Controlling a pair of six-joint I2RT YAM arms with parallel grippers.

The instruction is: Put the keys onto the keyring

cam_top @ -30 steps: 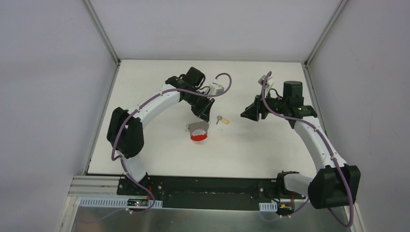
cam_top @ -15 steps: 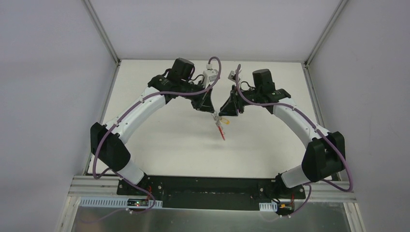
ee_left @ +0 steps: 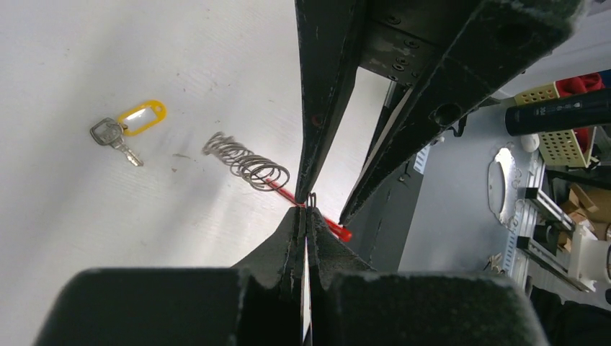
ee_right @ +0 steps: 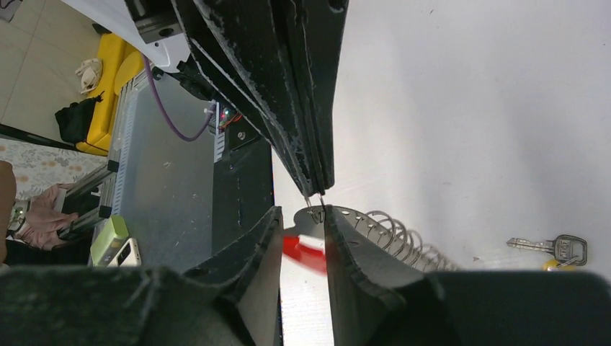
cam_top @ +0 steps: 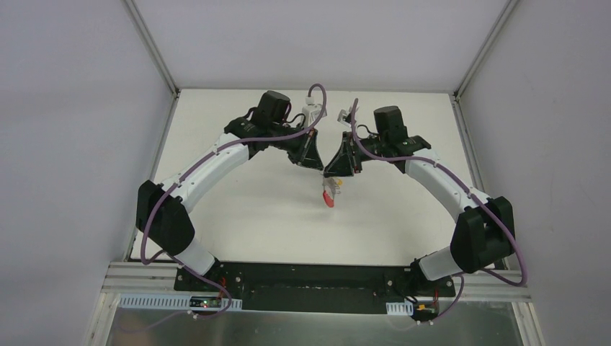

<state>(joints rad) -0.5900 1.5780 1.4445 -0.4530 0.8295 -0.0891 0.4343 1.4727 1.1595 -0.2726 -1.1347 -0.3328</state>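
While both arms meet over the middle of the bench, the overhead view shows the left gripper and right gripper tip to tip. The keyring hangs just beneath them, and a yellow-tagged key lies close by. Whether the keyring's lower end touches the bench cannot be told.

From the left wrist, that arm's jaws are pinched shut on a thin wire end of the keyring. Its grey loops fan away along a red band, and the tagged key lies apart on the bench, joined to nothing.

From the right wrist, the right jaws stand apart with the red band in the gap between them, neither finger plainly pressing it.

The task looks barely begun. The keyring is held and the second arm is placed to take hold, but fetching the tagged key and threading it on appear left to do.
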